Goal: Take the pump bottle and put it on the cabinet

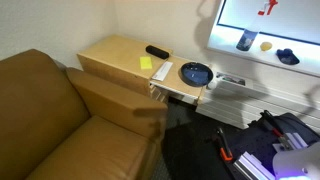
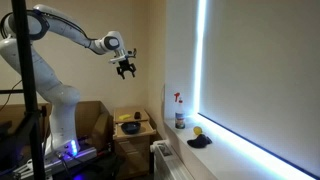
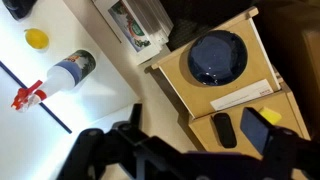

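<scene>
The pump bottle [image 2: 179,112] stands upright on the white window ledge, translucent with a red-and-white trigger head; it also shows in an exterior view [image 1: 246,40] and in the wrist view [image 3: 66,74]. The cabinet [image 1: 115,55] of light tan wood stands between the sofa and the ledge, and is seen in an exterior view [image 2: 138,138] and the wrist view [image 3: 190,105]. My gripper [image 2: 126,70] hangs high in the air above the cabinet, well apart from the bottle. In the wrist view the gripper [image 3: 185,150] is open and empty.
A dark blue bowl [image 3: 218,57] sits in the pulled-out drawer of the cabinet. A black remote [image 3: 225,129] and a yellow note [image 1: 147,62] lie on the cabinet top. A yellow object [image 3: 37,39] and a dark object [image 1: 288,57] lie on the ledge. A brown sofa [image 1: 50,120] flanks the cabinet.
</scene>
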Robot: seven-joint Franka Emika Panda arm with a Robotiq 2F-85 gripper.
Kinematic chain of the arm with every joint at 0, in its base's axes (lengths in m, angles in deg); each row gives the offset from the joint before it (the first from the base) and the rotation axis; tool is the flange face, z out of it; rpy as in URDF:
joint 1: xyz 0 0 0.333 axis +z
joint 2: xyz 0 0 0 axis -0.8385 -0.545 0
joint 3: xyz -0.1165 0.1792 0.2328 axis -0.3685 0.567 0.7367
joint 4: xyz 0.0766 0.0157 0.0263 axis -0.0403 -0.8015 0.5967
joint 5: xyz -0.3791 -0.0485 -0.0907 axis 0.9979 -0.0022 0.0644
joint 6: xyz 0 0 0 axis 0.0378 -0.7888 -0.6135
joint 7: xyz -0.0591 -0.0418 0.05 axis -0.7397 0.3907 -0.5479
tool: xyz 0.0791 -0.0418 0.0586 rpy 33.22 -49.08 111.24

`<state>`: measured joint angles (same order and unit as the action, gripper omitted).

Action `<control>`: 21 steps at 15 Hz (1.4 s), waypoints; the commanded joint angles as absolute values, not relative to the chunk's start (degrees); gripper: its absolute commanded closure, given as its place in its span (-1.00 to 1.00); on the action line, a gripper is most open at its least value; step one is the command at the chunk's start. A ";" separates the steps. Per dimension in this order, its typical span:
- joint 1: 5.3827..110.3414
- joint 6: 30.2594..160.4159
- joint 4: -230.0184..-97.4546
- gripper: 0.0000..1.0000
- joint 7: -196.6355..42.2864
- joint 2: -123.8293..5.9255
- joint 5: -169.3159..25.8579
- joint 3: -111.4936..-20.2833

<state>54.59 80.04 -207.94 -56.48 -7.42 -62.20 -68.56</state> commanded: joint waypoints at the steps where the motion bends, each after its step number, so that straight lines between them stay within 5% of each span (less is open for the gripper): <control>1: 54.59 79.92 -207.83 -1.00 -56.47 -7.46 -62.24 -68.53; 11: 43.92 84.94 -200.15 -1.00 -57.55 -23.12 -68.35 -86.27; 16: 43.40 82.97 -201.80 -1.00 -53.14 -21.82 -67.64 -85.86; 21: 43.74 86.73 -193.19 -1.00 -54.44 -34.09 -72.79 -87.74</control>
